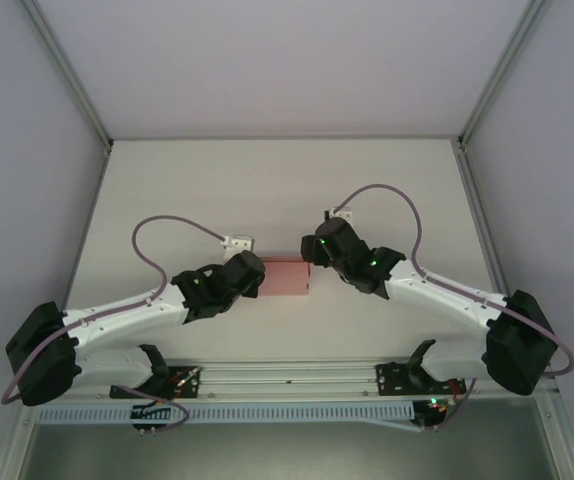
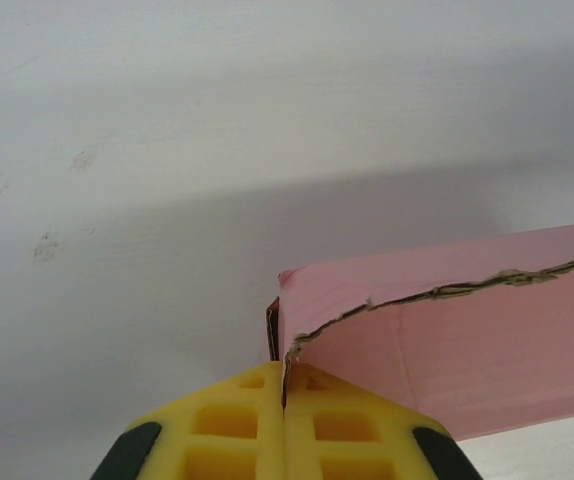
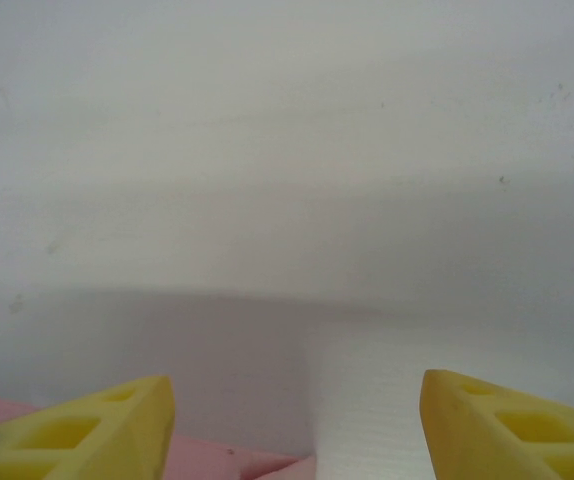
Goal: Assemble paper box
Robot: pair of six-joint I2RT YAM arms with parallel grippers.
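Pink thin-cardboard paper box (image 1: 285, 277) lies around the middle of the white bench (image 1: 267, 180), between my two arms. On the overhead camera I see the left fingers (image 1: 251, 272) meeting its left end, and the right fingers (image 1: 316, 252) sitting at its far right corner.

On the left wrist camera, the yellow left fingers (image 2: 237, 420) are pressed together, clamped on a thin edge of the paper box (image 2: 467, 350) at its left end. A sliver of card stands in the seam between them. From there the box runs off to the right, with a ragged, brownish raw edge along its upper side. Its shadow falls on the bench (image 2: 167, 150) behind it.

On the right wrist camera, the yellow right fingers (image 3: 117, 420) are wide apart, with bare bench (image 3: 297, 200) between them. A pink corner of the paper box (image 3: 237, 462) shows at the bottom edge of that view, just beside the left-hand finger. I cannot tell whether the two touch.
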